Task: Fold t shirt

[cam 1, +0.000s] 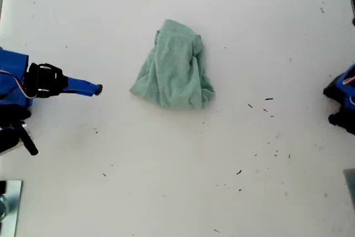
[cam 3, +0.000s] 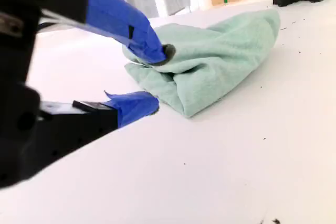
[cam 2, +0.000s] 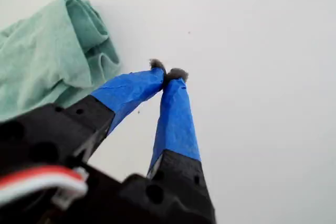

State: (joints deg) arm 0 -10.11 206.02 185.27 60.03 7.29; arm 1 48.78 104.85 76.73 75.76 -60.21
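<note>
the t shirt (cam 1: 175,66) lies crumpled in a bunched heap on the white table (cam 1: 166,192), roughly mid-table and folded over itself (wrinkly, no sleeve clearly laid out); my first gripper (cam 2: 168,73) has its blue-taped fingers (cam 2: 176,119) pressed tip to tip with nothing between them, hovering near the t shirt but apart from it; my second gripper (cam 3: 157,80) stands with its jaws well parted, holding nothing, just short of the t shirt's near edge, one tip overlapping the cloth in the second wrist view; whether it touches i cannot tell.
</note>
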